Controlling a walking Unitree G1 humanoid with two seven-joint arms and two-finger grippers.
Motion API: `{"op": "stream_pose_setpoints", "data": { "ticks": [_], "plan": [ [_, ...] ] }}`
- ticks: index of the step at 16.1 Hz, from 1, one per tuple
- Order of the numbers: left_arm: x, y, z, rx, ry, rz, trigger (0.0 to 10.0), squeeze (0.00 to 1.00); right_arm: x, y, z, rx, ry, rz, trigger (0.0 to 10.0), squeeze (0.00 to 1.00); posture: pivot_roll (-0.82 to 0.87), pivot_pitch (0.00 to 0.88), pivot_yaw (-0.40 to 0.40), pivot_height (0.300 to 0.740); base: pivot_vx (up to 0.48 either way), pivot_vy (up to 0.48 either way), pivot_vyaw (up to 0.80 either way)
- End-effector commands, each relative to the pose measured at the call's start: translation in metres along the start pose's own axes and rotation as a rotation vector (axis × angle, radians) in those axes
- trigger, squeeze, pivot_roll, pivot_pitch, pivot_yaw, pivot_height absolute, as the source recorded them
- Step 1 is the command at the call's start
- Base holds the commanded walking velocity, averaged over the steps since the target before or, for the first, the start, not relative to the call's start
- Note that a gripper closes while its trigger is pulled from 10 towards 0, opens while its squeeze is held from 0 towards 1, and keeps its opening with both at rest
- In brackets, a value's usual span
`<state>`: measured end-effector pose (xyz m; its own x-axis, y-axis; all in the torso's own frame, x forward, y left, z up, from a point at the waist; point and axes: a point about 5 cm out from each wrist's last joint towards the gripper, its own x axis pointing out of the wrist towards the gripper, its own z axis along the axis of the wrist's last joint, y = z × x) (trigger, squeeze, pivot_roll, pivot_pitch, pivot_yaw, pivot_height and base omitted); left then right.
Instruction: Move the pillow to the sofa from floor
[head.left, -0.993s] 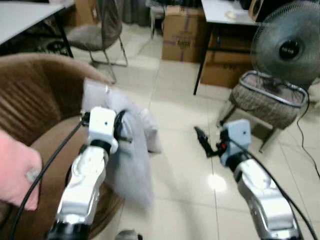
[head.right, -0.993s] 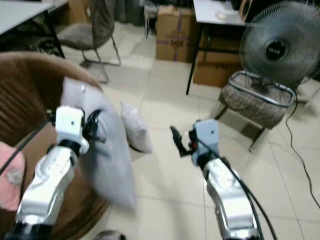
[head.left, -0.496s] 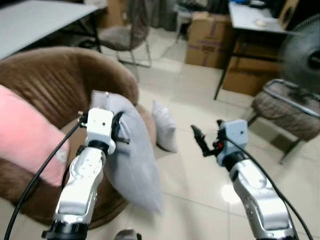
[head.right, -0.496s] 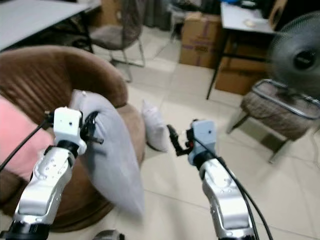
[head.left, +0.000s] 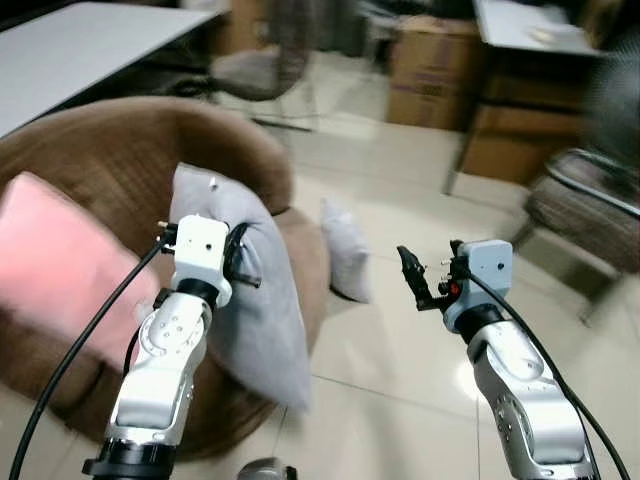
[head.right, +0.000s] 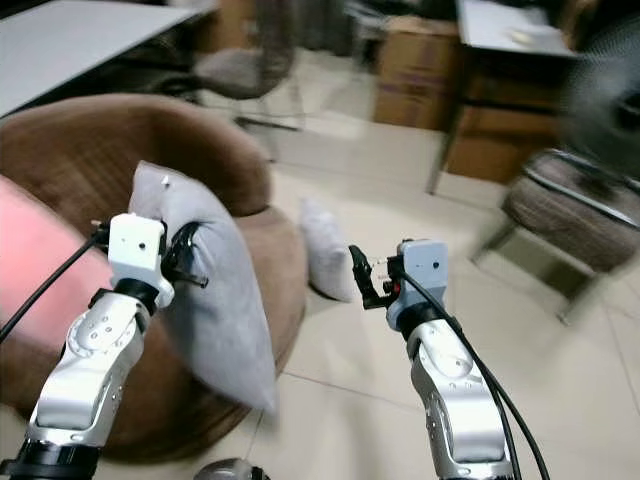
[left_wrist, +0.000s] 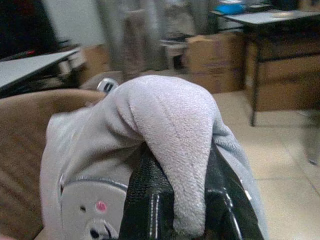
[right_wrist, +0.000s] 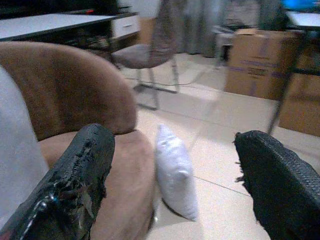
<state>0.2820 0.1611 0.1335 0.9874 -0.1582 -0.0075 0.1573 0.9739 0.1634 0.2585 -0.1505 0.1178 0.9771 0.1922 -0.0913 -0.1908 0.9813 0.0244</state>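
A grey pillow hangs in the air over the front edge of the round brown sofa. My left gripper is shut on a fold near its top; in the left wrist view the fold is pinched between the two black fingers. A smaller pale pillow leans on the floor against the sofa's side, also in the right wrist view. My right gripper floats open over the tiles to the right of it, holding nothing.
A pink cushion lies on the sofa seat. Behind are a white table, a chair, cardboard boxes under a desk, and a padded stool at the right. Bare tiled floor lies ahead.
The camera has swung left, so the sofa and pink cushion take more of the picture. The left gripper still holds the grey pillow, now nearer the seat. The right gripper stays open.
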Motion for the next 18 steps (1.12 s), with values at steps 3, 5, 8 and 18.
{"op": "stream_pose_setpoints", "data": {
  "ticks": [3,5,8,18],
  "plan": [
    [0.009,-0.004,0.018,0.014,-0.07,-0.037,10.0,0.0,-0.002,-0.004,0.003,-0.007,-0.013,-0.029,10.0,0.0,0.04,0.0,0.047,0.74,0.0,0.382,-0.27],
    [0.008,-0.003,0.018,0.017,-0.069,-0.033,10.0,0.0,-0.001,-0.001,0.004,-0.007,-0.014,-0.012,10.0,0.0,0.05,0.0,0.041,0.74,0.0,0.381,0.0],
    [0.007,-0.002,0.017,0.017,-0.068,-0.025,10.0,0.0,0.002,0.001,0.005,-0.008,-0.016,0.01,10.0,0.0,0.06,0.0,0.033,0.74,0.0,0.384,0.0],
    [0.006,-0.005,0.017,0.019,-0.068,-0.034,10.0,0.0,0.001,0.003,0.003,-0.028,-0.011,0.037,10.0,0.0,0.06,0.0,0.034,0.74,0.0,0.076,0.32]
  ]
}}
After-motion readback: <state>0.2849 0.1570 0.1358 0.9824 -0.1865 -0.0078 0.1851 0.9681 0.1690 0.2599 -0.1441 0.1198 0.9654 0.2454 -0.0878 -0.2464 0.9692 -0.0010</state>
